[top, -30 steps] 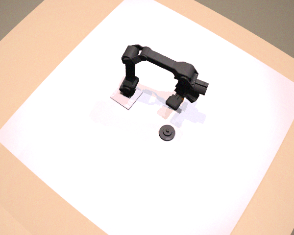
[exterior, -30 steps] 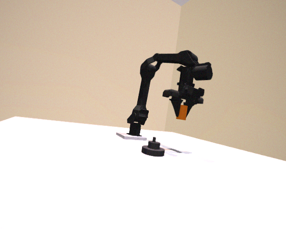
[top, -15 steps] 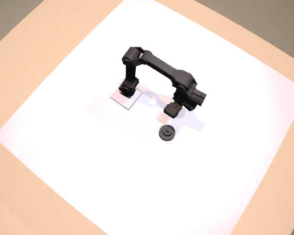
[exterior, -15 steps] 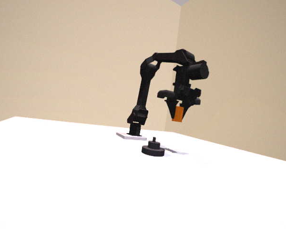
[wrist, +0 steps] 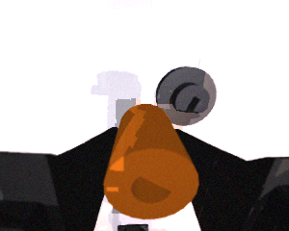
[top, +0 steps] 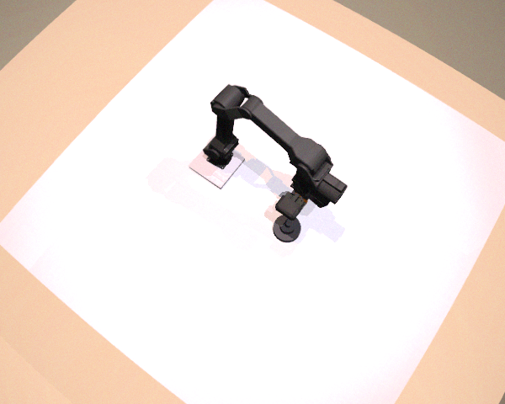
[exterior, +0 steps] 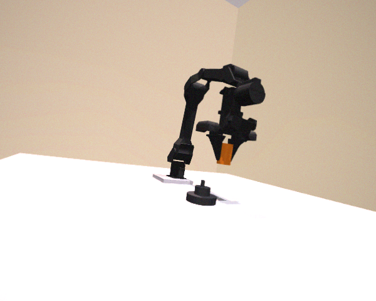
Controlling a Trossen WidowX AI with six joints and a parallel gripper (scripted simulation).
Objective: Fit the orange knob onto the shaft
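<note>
The orange knob [exterior: 226, 153] [wrist: 151, 161] is held between the fingers of my gripper [exterior: 225, 158] [wrist: 145, 134], which is shut on it. In the wrist view the knob's near end shows a D-shaped recess. In the top view only a sliver of the knob [top: 305, 200] shows beside the gripper. The knob hangs well above the table, higher than the shaft and off to one side of it. The round pedestal [top: 279, 236] [exterior: 200, 199] [wrist: 169, 87] stands on the table with the dark shaft [exterior: 202, 183] [wrist: 195, 103] upright and bare at its middle. The shaft's flat side cannot be made out.
The arm's base stands on a pale square plate [top: 220, 180] [exterior: 173, 181], behind the pedestal in the exterior view. The arm arches from it, and its shadows fall on the white table top [top: 178, 282] [exterior: 149, 242] around the pedestal.
</note>
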